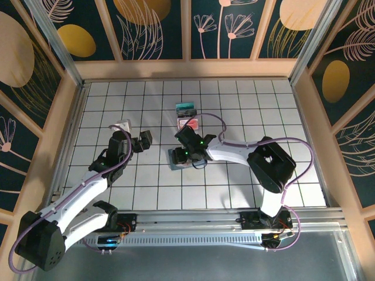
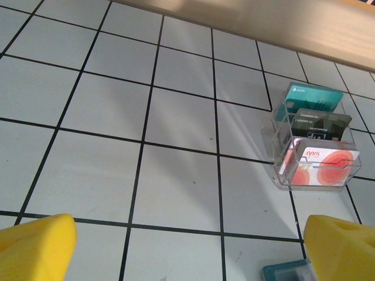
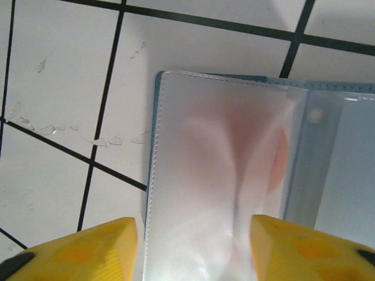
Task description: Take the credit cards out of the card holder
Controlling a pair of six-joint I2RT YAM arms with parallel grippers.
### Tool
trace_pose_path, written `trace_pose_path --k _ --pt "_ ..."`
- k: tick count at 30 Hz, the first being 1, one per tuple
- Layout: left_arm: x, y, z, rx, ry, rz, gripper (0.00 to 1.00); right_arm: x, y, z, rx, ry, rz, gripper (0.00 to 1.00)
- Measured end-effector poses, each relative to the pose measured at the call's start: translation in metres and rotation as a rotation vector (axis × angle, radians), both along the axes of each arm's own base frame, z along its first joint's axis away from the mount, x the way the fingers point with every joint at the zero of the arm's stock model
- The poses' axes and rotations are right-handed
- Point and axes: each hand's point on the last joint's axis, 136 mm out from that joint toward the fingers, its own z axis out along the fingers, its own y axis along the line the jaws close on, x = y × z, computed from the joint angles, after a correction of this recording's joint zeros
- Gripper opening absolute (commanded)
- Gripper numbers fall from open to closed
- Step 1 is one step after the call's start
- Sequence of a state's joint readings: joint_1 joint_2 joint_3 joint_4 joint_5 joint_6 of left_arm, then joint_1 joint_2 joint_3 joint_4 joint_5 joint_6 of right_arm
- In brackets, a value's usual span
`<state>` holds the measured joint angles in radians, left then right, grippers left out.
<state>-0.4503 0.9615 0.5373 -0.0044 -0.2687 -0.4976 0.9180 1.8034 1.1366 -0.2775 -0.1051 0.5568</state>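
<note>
The card holder, a slate-blue wallet, lies open on the tiled table under my right gripper. Its frosted sleeve fills the space between the yellow fingers. A whitish credit card with a pinkish-red mark shows blurred through the sleeve. The right jaws stand apart astride the sleeve, open. From above, the right gripper hangs over the holder. My left gripper hovers open to its left, nothing between its fingers. A corner of the holder shows by the left gripper.
A clear plastic stand behind the holder carries a teal card, a dark card and a white card with red circles; from above the stand sits mid-table. Wooden walls ring the tiled floor.
</note>
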Motion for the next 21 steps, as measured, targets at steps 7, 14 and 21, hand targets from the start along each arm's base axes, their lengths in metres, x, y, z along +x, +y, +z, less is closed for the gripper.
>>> trace_pose_path --k 7,14,21 --pt "0.001 0.000 -0.001 0.002 0.005 0.001 0.99 0.006 0.006 0.009 -0.018 -0.035 -0.006 0.58" --pt "0.000 0.002 -0.003 0.008 0.010 0.014 0.99 0.002 0.010 -0.010 -0.139 -0.058 0.005 0.58" --pt "0.001 0.005 -0.003 0.006 0.011 0.032 0.99 -0.001 0.002 -0.026 -0.228 -0.067 0.016 0.53"
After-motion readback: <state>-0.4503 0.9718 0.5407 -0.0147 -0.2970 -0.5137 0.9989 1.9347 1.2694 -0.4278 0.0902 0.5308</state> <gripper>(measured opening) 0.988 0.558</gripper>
